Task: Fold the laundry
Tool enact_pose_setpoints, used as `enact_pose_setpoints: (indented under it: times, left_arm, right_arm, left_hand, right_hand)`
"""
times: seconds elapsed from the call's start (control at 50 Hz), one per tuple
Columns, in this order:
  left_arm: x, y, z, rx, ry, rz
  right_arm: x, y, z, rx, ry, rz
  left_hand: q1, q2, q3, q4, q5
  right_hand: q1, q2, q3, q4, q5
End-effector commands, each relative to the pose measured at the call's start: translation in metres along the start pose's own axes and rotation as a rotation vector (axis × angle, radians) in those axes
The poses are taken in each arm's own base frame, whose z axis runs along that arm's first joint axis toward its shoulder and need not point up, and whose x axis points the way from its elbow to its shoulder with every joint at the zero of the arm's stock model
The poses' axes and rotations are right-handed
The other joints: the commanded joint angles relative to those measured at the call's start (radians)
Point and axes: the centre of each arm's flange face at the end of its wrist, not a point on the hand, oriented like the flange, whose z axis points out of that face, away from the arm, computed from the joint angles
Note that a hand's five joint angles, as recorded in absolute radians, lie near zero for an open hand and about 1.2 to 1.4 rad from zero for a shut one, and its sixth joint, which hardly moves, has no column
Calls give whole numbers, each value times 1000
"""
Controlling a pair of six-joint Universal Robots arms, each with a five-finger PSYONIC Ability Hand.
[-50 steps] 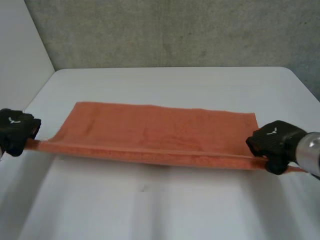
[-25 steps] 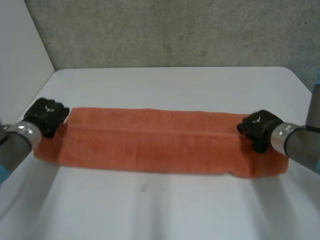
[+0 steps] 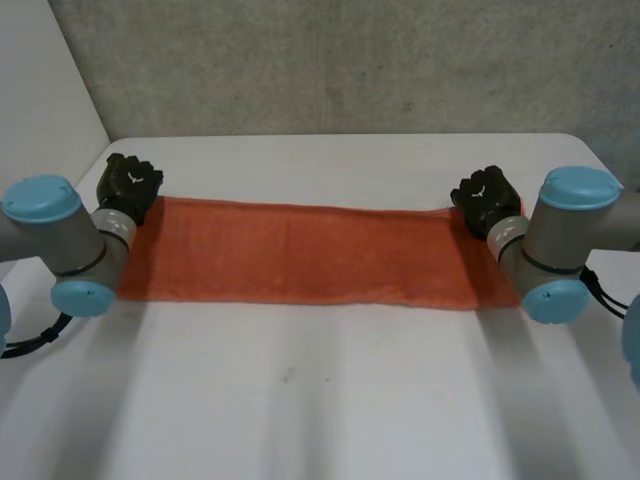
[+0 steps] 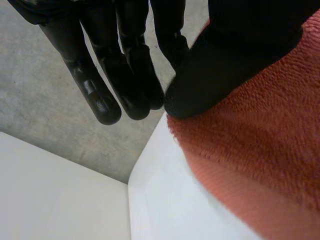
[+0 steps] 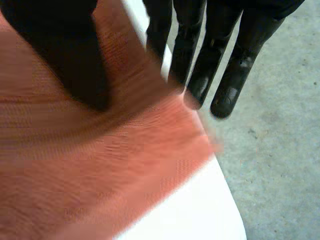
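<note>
An orange towel [image 3: 310,250] lies on the white table [image 3: 330,400] as a long strip, folded lengthways. My left hand [image 3: 130,185] is at its far left corner. There the thumb [image 4: 230,55] presses onto the towel [image 4: 260,150] and meets the straight fingers [image 4: 130,75], with the towel's edge pinched between them. My right hand [image 3: 485,198] is over the far right corner. Its fingers [image 5: 200,65] are straight and stand apart from the thumb, and the towel's corner [image 5: 200,140] is still dropping from them.
A grey concrete wall [image 3: 350,60] rises behind the table and a white wall [image 3: 40,100] stands at the left. Both forearms lie across the towel's short ends. The table's corner [image 5: 210,210] and grey floor [image 5: 280,150] are just past the right hand.
Both hands carried the towel's near edge away from me over to the far edge, folding it in half lengthways. The right hand's fingers have opened off the corner.
</note>
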Motion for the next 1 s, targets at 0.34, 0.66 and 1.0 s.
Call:
enact_pose_setpoints:
  times: [0.34,0.66,1.0]
  left_arm:
    - [-32,-81,-48,229,-87,-3]
    - [-28,-82,-135,95,51,-480]
    - [-20,-76,-144,34,89,-570]
  right_arm:
    - [90,-92,-91,87,115,349]
    - [49,-16,-134,-199,-109,512]
    - [14,32,-110,-208,-129,411]
  left_hand:
    - [-940,-927,-928,-948,-949]
    - [-940,-927,-928,-948,-949]
    - [-940,-927,-928,-948,-949]
  right_hand:
    - [-434,-616,-632,-659,-652]
    - [13,-169,-184,-212,-204]
    - [190,8,-8,-35,-28]
